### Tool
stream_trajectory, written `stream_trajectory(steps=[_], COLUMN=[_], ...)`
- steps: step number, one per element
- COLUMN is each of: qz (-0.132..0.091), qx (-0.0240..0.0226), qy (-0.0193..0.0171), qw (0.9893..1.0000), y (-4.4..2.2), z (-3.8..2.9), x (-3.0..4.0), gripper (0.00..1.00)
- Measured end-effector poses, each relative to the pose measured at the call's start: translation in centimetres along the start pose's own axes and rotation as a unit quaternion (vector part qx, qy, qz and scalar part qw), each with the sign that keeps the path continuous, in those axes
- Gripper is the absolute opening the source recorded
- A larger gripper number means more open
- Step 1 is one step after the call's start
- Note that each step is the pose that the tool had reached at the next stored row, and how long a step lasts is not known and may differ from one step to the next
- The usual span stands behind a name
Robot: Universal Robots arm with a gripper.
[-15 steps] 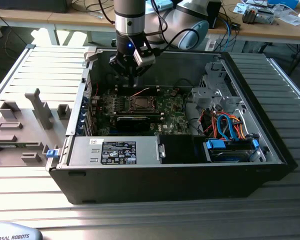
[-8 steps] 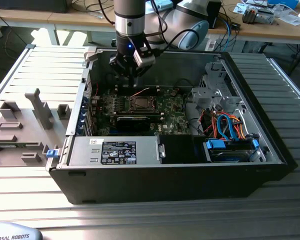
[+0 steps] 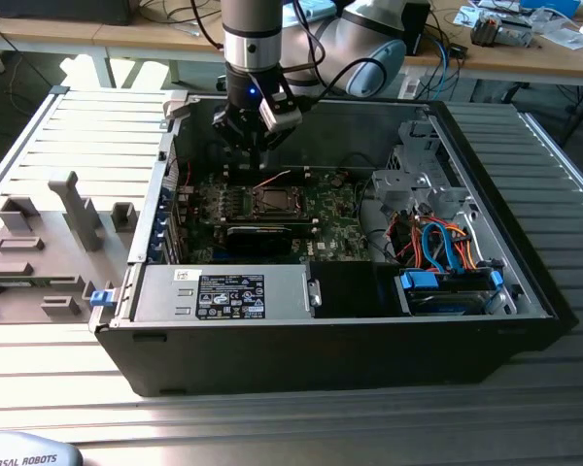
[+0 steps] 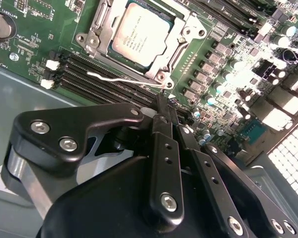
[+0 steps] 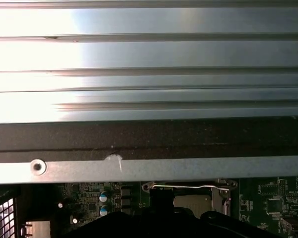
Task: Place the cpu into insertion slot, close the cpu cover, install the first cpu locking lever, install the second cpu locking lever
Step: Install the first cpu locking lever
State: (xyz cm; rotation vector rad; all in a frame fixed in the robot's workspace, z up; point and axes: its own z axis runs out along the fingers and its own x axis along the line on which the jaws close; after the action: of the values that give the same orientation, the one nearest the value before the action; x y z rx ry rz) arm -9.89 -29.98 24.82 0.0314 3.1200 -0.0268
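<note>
Dull silver-grey square cpu [image 4: 139,34] already sitting in the silvery-bordered insertion slot [image 4: 97,20], thin metal frame cover [image 4: 186,27] lying over it. Black gripper [image 4: 166,106], fingers pinched together and empty, hovering beside the thin wire locking lever [image 4: 124,79]. Advisable: pressing squarely, minding the black case wall [image 5: 149,139] nearby.

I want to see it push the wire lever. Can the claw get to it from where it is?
Probably yes. The claw hangs just above the lever beside the cpu, and nothing lies between them on the board.
</note>
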Motion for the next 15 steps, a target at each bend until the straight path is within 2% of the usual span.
stream_trajectory(steps=[15], qz=[0.000], qx=[0.0000], qy=[0.0000], qw=[1.0000], y=[0.01], z=[0.43], x=[-0.02], gripper=[0.11])
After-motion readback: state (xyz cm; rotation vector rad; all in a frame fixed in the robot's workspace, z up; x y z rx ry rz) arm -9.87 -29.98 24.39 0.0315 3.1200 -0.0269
